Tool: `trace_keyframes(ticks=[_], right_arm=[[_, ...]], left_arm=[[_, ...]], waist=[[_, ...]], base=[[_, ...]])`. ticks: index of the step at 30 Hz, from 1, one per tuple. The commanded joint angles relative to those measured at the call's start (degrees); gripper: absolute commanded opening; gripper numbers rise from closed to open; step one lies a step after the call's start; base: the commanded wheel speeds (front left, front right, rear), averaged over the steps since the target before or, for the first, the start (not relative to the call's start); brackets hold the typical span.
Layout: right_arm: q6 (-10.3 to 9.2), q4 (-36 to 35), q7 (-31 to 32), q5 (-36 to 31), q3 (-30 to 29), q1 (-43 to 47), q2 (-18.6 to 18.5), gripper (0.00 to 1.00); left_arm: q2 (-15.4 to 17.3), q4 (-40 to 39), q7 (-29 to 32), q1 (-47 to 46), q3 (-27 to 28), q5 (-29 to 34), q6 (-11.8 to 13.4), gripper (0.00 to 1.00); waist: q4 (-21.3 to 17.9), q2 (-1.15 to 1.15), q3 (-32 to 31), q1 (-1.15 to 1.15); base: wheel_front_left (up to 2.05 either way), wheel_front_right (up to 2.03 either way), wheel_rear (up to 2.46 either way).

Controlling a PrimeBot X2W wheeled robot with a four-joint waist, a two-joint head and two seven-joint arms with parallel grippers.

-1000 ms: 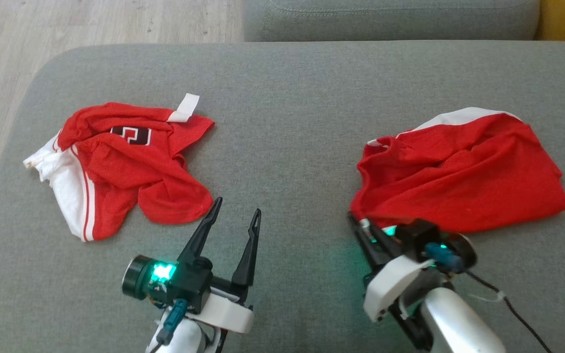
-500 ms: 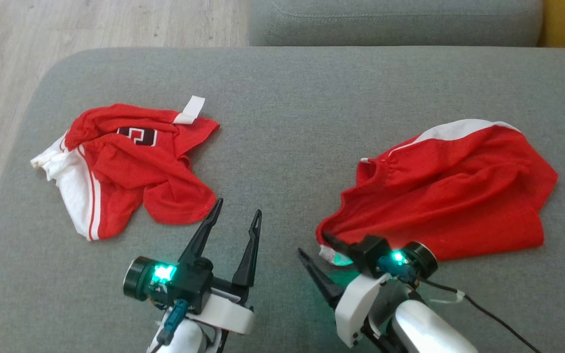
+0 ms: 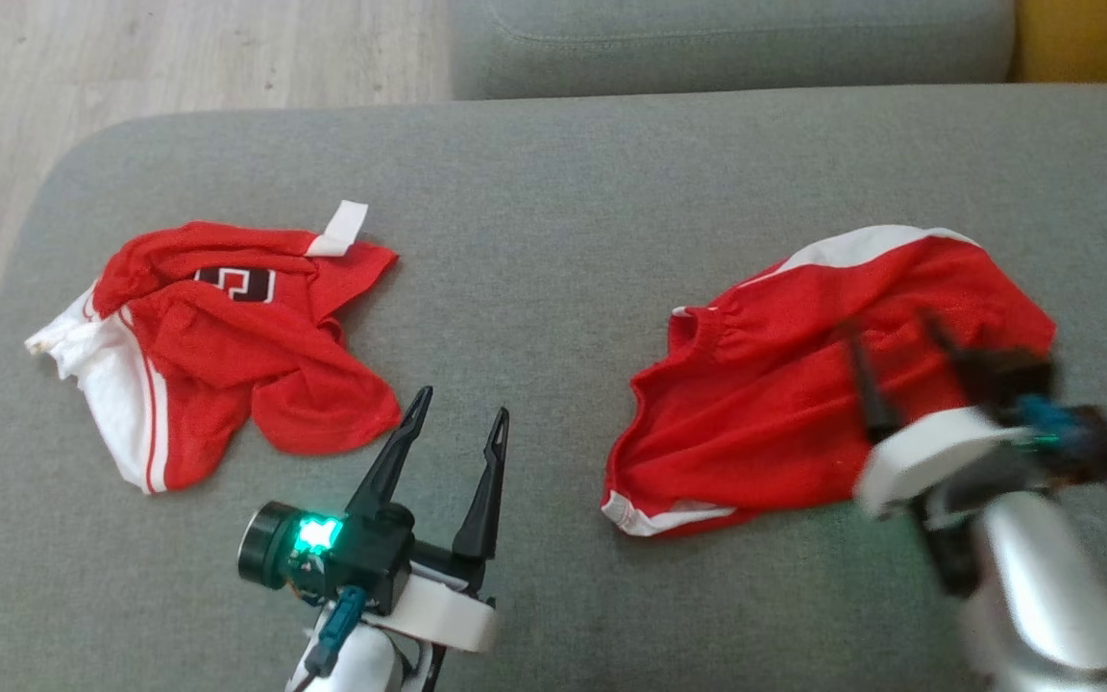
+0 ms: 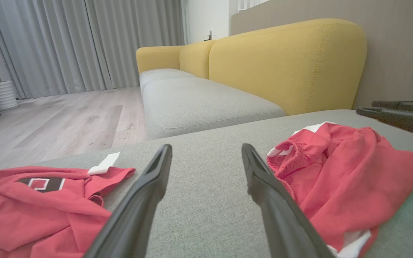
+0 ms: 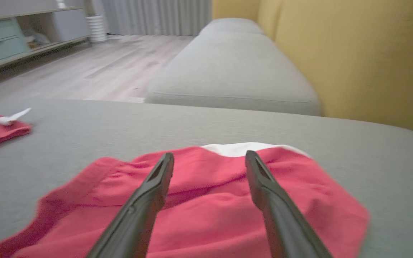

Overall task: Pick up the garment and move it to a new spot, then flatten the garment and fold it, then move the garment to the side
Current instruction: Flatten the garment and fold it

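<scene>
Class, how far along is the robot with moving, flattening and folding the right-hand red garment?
Done: the rumpled red-and-white fabric garment lies on the grey sofa cushion, held by neither gripper. In hand: the open right gripper hovers over it; the left gripper stands open. Left: flattening, folding, moving aside.

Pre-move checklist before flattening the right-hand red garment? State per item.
1. Right gripper open and empty: ok.
2. Left gripper open and empty: ok.
3. Right garment lies on the cushion, clamped by neither gripper: ok.
4. Right garment flat: not ok. It is rumpled, and its near hem is turned up, showing white.
5. Bare cushion between it and the left garment, so there is room to spread: ok.
6. Right gripper's height over the fabric: cannot tell, as the head view is blurred there.
</scene>
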Motion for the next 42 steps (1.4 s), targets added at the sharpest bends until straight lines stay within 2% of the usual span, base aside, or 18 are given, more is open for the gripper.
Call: trace_keyframes(ticks=[1,3,10,17,24,35,36,37,38,42], right_arm=[[-0.04,-2.91,-0.67,-1.91,-2.93,-1.16,0.00,1.00],[-0.04,-3.84,-0.39,-3.39,-6.77,-1.48,0.08,1.00],[-0.04,-5.19,2.55,-6.91,-13.93,-7.06,0.13,1.00],[-0.04,2.81,14.56,-11.35,-16.46,-18.35,-3.57,1.00],[-0.04,16.92,26.21,-11.80,-12.90,-27.42,-9.63,1.00],[-0.04,31.15,34.16,-9.43,-3.15,-34.12,-16.45,1.00],[-0.04,31.98,34.65,-8.84,-2.21,-34.53,-16.91,0.70],[-0.04,32.67,35.02,-8.25,-1.41,-34.95,-17.36,0.08],[-0.04,33.18,35.14,-7.69,-0.64,-35.35,-17.73,0.00],[-0.04,33.22,32.70,-5.09,0.75,-37.39,-18.78,0.00]], left_arm=[[-0.09,-2.29,-0.25,-1.92,1.69,-0.41,0.38,1.00],[-0.09,-2.33,-0.25,-2.09,1.69,-0.24,0.22,1.00],[-0.09,-2.53,-0.25,-3.60,1.59,0.37,-0.41,1.00],[-0.09,-2.29,-0.25,-5.98,0.79,0.73,-1.28,1.00],[-0.09,-2.17,-0.25,-7.68,-0.69,0.09,-1.52,1.00],[-0.09,-2.19,-0.25,-9.84,-3.07,-1.84,-0.83,1.00],[-0.09,-2.18,-0.25,-10.00,-3.21,-1.92,-0.73,1.00],[-0.09,-2.19,-0.25,-10.13,-3.35,-2.04,-0.63,1.00],[-0.09,-2.22,-0.25,-10.22,-3.47,-2.15,-0.50,1.00],[-0.09,-2.36,-0.25,-10.49,-3.78,-2.57,-0.08,1.00]], waist=[[-0.41,0.00,0.59,0.00],[-0.66,0.00,1.27,0.00],[-0.67,0.00,4.36,0.00],[1.21,0.00,8.79,0.00],[3.75,0.00,12.02,0.00],[6.77,0.00,14.45,0.00],[7.00,0.00,14.53,0.00],[7.22,0.00,14.58,0.00],[7.40,0.00,14.60,0.00],[8.00,0.00,14.83,0.00]], base=[[0.00,0.00,0.00],[0.00,0.00,0.00],[0.00,0.00,0.00],[0.00,0.00,0.00],[0.00,0.00,0.00],[0.00,0.00,0.00],[0.00,0.00,0.00],[0.00,0.00,0.00],[0.00,0.00,0.00],[0.00,0.00,0.00]])
